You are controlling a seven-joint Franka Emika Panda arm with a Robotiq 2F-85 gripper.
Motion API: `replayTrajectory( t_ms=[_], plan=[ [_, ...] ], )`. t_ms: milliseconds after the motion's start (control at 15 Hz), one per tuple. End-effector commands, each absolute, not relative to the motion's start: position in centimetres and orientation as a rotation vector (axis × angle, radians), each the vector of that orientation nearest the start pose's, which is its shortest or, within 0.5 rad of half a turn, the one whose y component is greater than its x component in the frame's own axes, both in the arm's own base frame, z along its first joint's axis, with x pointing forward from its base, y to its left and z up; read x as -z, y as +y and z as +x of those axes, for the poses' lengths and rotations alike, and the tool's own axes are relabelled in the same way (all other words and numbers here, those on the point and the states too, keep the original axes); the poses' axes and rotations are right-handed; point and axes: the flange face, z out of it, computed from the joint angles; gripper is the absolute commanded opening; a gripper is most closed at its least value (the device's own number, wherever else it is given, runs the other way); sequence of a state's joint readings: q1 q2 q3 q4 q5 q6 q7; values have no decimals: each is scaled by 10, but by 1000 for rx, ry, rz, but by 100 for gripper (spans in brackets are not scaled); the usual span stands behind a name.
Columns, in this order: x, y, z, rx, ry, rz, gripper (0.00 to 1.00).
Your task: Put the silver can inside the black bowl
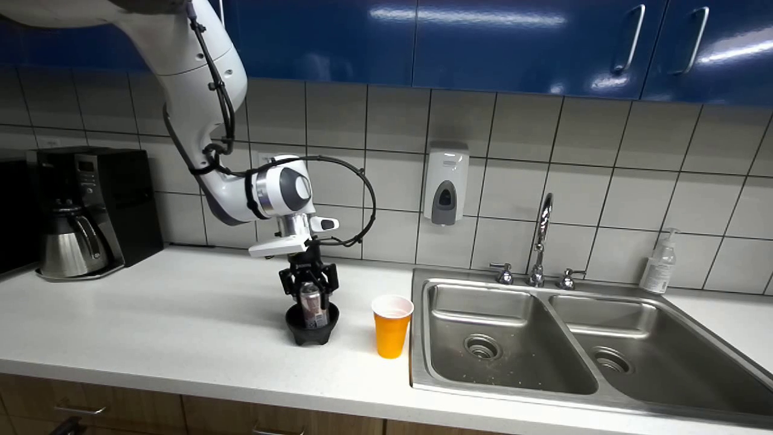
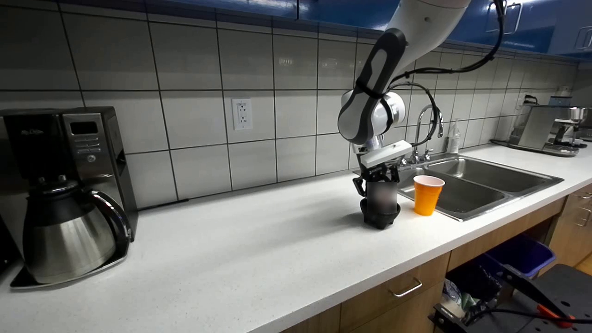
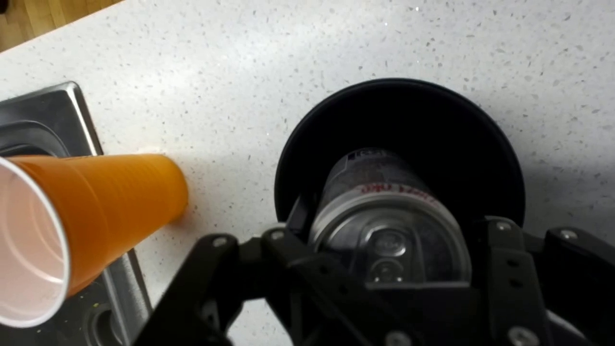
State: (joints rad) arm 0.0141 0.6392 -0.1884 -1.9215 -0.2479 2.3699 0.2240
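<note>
Speckled white tabletop [image 3: 226, 72] spreads beneath the black two-jawed pincer [image 1: 312, 296], and grey-white wall tiles [image 1: 513, 124] rise behind it. Directly between the jaws is the small silver-grey metal drink can [image 3: 389, 226] with faint red lettering, looking slightly tilted, its lower end down inside the round black bowl [image 3: 423, 120] with a glossy rim that sits under the pincer. The jaws are set about as far apart as the can is broad, one to each side; whether they press on it or stand slack around it is not clear, as their inner faces merge into the dark bowl in the wrist view. I judge the placing step to be in hand and close to its end, with only release and retreat left. Next, the can's base should be settled on the bowl's floor, which is hidden; then the jaws need to part gently and rise straight up, since a sideways pull could topple the can or drag the bowl. Near the pincer, apart from the bowl, an upright orange plastic cup [image 1: 391, 332] with a pale inside stands just beside the stainless-steel double sink [image 1: 419, 362], which stretches beyond it. Farther off, well apart on the pincer's opposite side, sits a black-and-steel coffee maker [image 2: 88, 134] with a large steel carafe [image 2: 69, 240].
</note>
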Motion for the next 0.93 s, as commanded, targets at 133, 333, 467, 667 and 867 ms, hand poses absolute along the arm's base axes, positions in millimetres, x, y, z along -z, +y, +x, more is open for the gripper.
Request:
replayTrajectory(
  t_ms=[133,333,467,667,867],
  plan=[
    [-155,-112,596,-298,315,-3366,41],
    [-154,-109,594,-295,321,-3353,41],
    [-154,-106,594,-290,322,-3348,41],
    [-154,-104,594,-283,320,-3343,41],
    [-154,-103,593,-282,312,-3345,41]
  ],
)
